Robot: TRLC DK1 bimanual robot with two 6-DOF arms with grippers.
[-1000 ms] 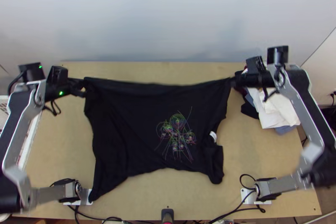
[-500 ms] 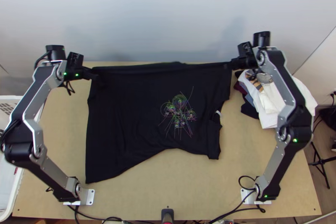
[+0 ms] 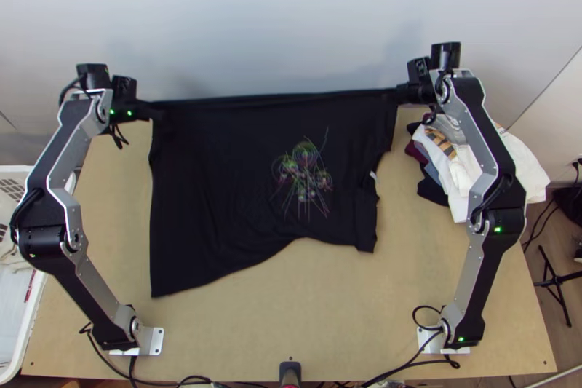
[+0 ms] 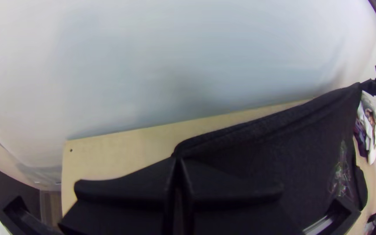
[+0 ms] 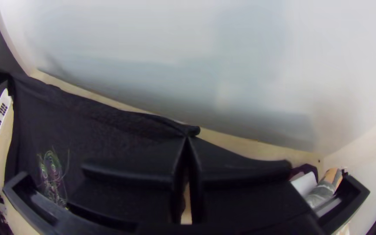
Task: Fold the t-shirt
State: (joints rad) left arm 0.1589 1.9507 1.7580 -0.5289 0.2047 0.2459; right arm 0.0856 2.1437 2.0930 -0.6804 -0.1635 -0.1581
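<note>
Black cloth is what catches my eye from here: the t-shirt [image 3: 218, 177] is stretched between the two arms over the light wooden table [image 3: 349, 315], its far edge drawn nearly straight. The left gripper [image 3: 149, 110] has its fingers together, clamped on one far corner; the right gripper [image 3: 401, 93] has its own closed on the other far corner, a little tuft of fabric poking out at the tips. From that edge the shirt spreads toward the near side, wide open, and its near edge runs at a slant, reaching closer to the arm bases on the left than on the right. A colourful line print [image 3: 302, 173] sits right of the middle, with a small white tag [image 3: 373, 175] by the right side. Beyond the shirt's right side there's a pile of clothes [image 3: 458, 169], and a white basket [image 3: 30, 315] stands at the table's left.
</note>
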